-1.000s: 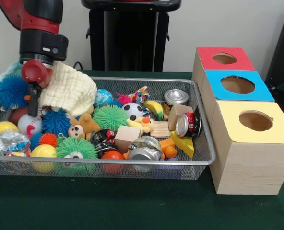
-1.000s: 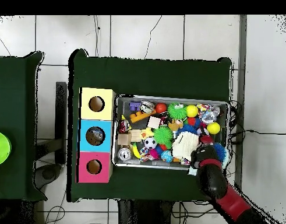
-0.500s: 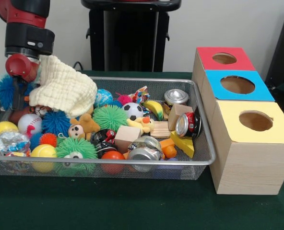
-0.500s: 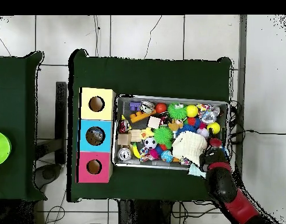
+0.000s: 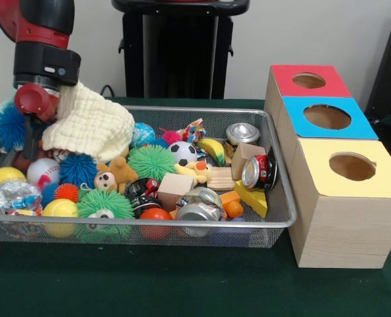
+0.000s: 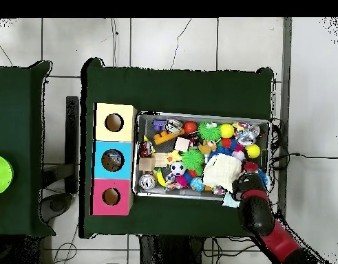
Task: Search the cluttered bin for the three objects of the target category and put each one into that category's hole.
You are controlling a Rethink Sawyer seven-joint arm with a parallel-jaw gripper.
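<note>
Gripper (image 5: 34, 129) pinching cloth (image 5: 90, 122) at table's far-left corner | risk: cloth slips, covering bottle (image 5: 16, 197) in basket (image 5: 275, 218).

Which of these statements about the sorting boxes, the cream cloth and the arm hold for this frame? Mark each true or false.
1. The blue-topped box stands between the red-topped box and the yellow-topped box. True.
2. The cream cloth lies on the green table outside the wire basket. False: it hangs over toys at the basket's end, beside the arm.
3. The arm is above the boxes. False: it is at the opposite end.
4. A soccer ball lies in the basket. True.
</note>
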